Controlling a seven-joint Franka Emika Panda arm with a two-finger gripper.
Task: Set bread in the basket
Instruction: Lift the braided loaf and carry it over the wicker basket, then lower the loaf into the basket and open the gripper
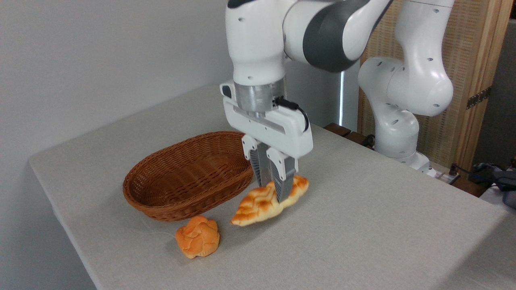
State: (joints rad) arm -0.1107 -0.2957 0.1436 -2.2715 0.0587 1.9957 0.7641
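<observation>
Gripper (275, 192) is clamped across the braided loaf (266, 203). You should lift clear of the wicker basket (161, 201) rim to its left before releasing.

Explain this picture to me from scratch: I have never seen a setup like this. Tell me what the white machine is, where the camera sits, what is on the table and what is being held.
The white machine is a robot arm; its base stands at the table's far right. One fixed camera looks down from the front. At the arm's tip is a two-finger claw, closed on a long braided bread, which looks slightly lifted, tilted with its left tip low. Just left of it on the grey table sits an oval wicker basket, with nothing visible inside. A small round orange bun lies in front of the basket.
</observation>
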